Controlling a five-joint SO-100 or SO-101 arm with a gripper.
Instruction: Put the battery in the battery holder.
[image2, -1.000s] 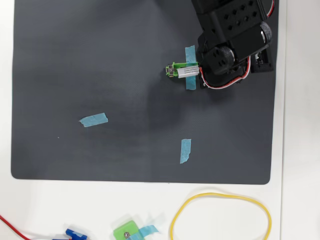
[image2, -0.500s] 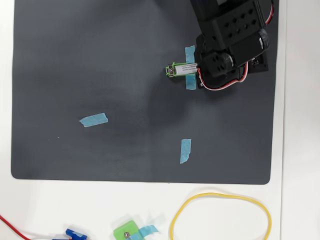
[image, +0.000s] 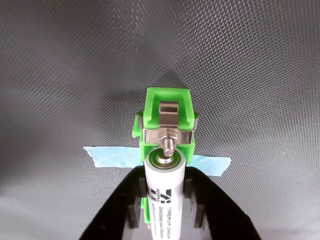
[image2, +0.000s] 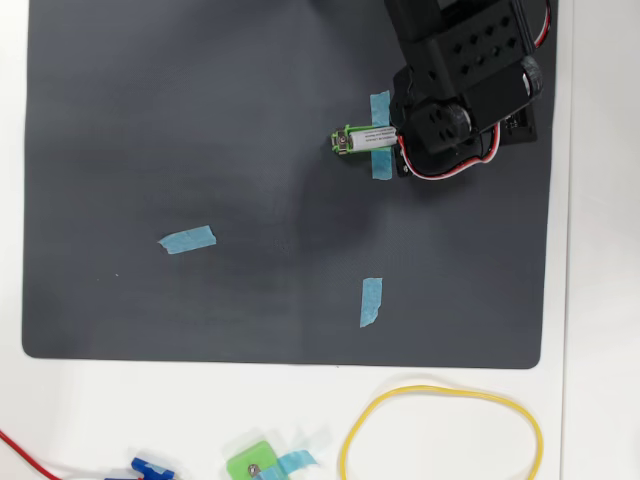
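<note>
While the black claw (image: 165, 200) pinches the white battery (image: 164, 192) between its 2 fingers, the cell's free end sits right against the screw contact at the far end of the green battery holder (image: 165, 117), as the wrist view shows it. From overhead the battery (image2: 356, 141) lies along the narrow green holder (image2: 343, 133), with the arm (image2: 455, 90) reaching in from the right and a strip of blue tape (image2: 381, 135) crossing the holder where it sits on the dark mat (image2: 200, 120).

I'd say the seating step is in hand: the cell is at the holder and lined up lengthwise, but I can't tell whether it is pressed fully down between the contacts. The next move likely calls for a gentle push down, keeping the cell straight so it doesn't ride up on the screw, and then letting the fingers part without dragging it back out.

Counting what's about: 1 battery, 1 holder, 1 arm. On the mat, 3 strips of blue tape, the other 2 at (image2: 187, 239) and (image2: 371, 302). Off the mat on the white table (image2: 100, 420), 1 yellow rubber band (image2: 440, 390), 1 squarish green piece (image2: 252, 464) with a screw, and 1 red wire (image2: 30, 455).
</note>
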